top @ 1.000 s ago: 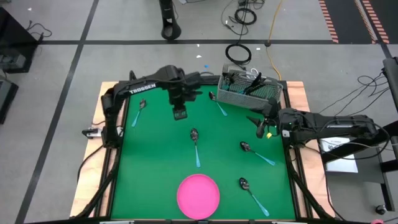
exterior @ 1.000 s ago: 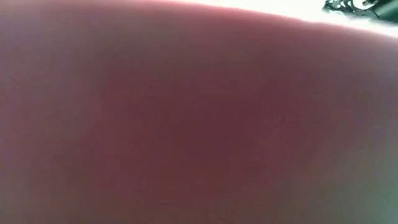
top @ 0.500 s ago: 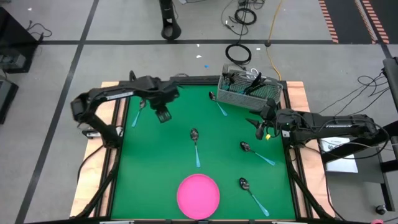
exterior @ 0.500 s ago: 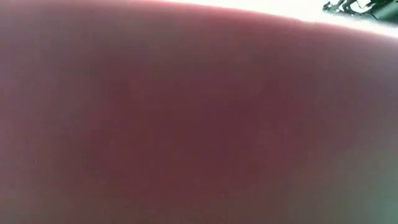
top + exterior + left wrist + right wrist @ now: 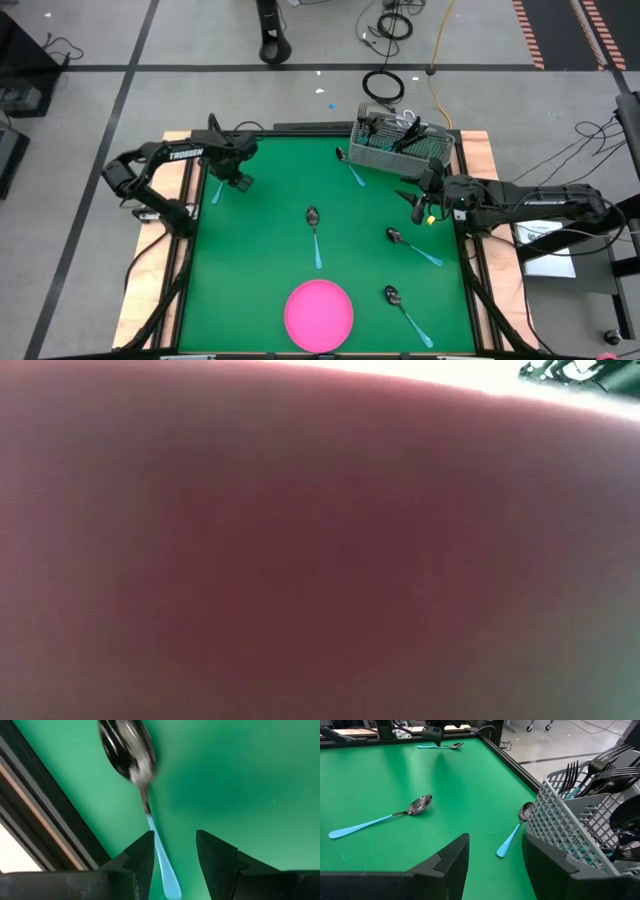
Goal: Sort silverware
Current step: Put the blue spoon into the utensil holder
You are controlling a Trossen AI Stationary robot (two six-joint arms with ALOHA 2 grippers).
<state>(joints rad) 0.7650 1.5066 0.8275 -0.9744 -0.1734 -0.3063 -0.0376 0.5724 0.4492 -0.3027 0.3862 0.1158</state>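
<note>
Five spoons lie loose on the green table (image 5: 260,250). One spoon (image 5: 220,183) is at the far left edge, one spoon (image 5: 315,235) is in the middle, one spoon (image 5: 352,168) touches the basket, and two more spoons (image 5: 412,245) (image 5: 405,310) are on the right side. There is one pink plate (image 5: 319,315) and one grey basket (image 5: 400,148) holding forks.

From above, the left spoon is partly hidden by the arm. The left wrist view shows most of it: a shiny bowl and a blue handle. The low view shows only a pink blur.

The left gripper (image 5: 174,855) hangs right over that spoon. Its fingers are apart, one each side of the handle, holding nothing. The right gripper (image 5: 419,205) waits beside the basket, fingers apart and empty.
</note>
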